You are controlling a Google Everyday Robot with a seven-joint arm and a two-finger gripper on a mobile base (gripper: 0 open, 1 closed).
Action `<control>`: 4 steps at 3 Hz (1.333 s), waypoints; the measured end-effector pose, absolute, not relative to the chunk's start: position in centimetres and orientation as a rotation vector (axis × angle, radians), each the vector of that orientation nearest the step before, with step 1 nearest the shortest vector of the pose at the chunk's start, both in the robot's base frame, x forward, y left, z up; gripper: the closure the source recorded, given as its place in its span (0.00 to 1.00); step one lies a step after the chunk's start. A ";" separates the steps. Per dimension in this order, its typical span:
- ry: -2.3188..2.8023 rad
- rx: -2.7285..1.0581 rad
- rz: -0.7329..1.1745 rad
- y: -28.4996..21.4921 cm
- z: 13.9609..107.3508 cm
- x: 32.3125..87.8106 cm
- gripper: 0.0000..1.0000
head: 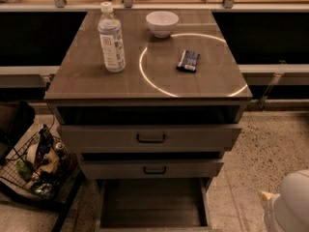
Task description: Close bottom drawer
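The bottom drawer [152, 204] is gaping, likely light, rigid: push its front. The gripper [288, 204] is hovering right of it, state unclear.

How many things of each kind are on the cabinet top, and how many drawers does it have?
Bottle: 1
Bowl: 1
Packet: 1
Drawers: 3 (top, middle, bottom)
Total: 6
Gripper fingertip in view; white arm part at lower right.
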State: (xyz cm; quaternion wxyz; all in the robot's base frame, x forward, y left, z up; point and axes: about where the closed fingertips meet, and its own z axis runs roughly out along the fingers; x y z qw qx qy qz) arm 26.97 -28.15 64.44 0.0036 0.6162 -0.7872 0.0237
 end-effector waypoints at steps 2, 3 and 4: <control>-2.331 2.024 -0.056 -27.2 48.0 24.2 0.49; -2.286 2.061 -0.085 -26.0 43.1 23.3 0.71; -2.242 2.089 -0.102 -24.8 39.2 23.0 0.95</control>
